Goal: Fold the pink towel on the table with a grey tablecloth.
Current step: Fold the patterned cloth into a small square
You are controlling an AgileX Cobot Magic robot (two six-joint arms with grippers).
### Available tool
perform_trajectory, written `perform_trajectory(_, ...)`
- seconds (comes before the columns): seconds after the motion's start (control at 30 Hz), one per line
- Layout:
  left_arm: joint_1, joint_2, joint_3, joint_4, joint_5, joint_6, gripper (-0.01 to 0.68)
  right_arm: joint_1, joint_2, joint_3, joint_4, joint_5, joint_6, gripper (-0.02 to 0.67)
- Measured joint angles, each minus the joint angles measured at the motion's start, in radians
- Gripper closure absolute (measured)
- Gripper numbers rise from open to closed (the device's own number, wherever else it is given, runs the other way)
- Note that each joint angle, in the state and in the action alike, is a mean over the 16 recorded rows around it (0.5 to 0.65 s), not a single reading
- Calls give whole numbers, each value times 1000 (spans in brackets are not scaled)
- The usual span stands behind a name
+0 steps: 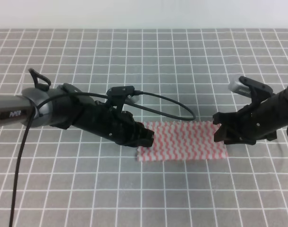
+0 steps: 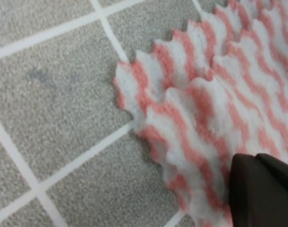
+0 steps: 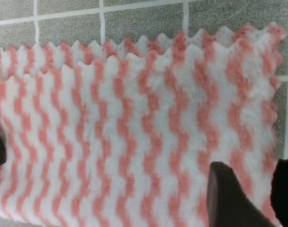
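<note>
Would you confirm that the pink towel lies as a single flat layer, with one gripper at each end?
Not quite: the towel is doubled, one pinked edge lying just inside another in the right wrist view. The left gripper and right gripper are indeed at its ends.

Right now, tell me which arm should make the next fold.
Probably either: the towel lies folded once, the left gripper at its left end, the right gripper at its right. Neither shows a grip.

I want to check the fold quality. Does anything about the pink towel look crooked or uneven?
Slightly uneven. The pink towel lies folded in two layers, but the upper layer's zigzag edge sits a little short of the lower layer's, so the edges do not line up. The left wrist view shows the same offset at the corner. No damage shows.
</note>
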Motion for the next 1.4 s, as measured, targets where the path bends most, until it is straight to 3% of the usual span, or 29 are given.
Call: perform_trajectory(1.4, 0, -1, 1, 3, 19, 0, 674, -1, 63, -2, 87, -57, -78, 445)
